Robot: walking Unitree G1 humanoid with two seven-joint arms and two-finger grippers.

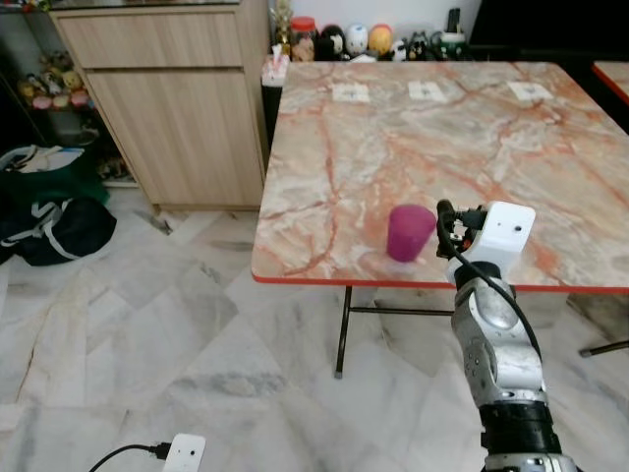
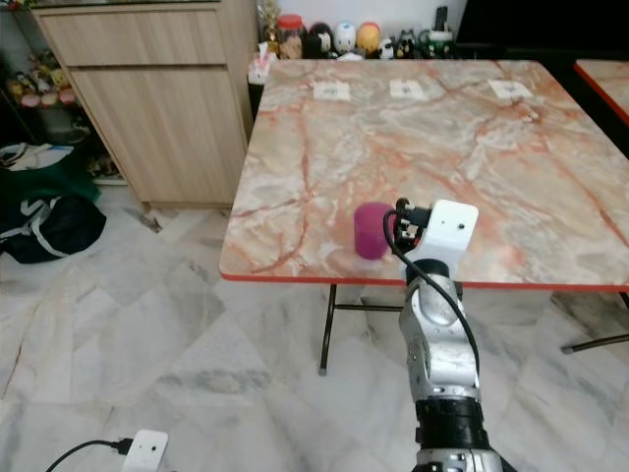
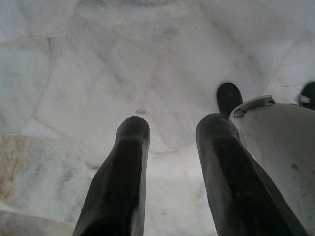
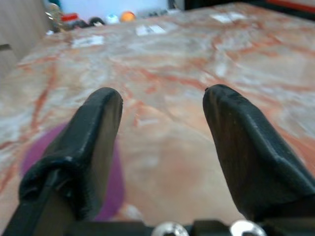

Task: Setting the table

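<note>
Right gripper (image 4: 160, 123), fingers spread, just right of purple cup (image 1: 409, 232) at desk (image 1: 393, 138) front edge, lower centre; left gripper (image 3: 172, 147) spread above floor (image 3: 98, 59).

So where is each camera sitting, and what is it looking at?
Left eye view: on the head, looking down at the marble table, purple cup and right arm.
Right eye view: beside it, same scene.
Left wrist view: facing the floor past open fingers.
Right wrist view: above the table, open fingers beside the cup.
The cup appears in three views.

Silver right arm (image 1: 496, 339), white wrist block, black cable, black-fingered hand (image 4: 162, 147).
</note>
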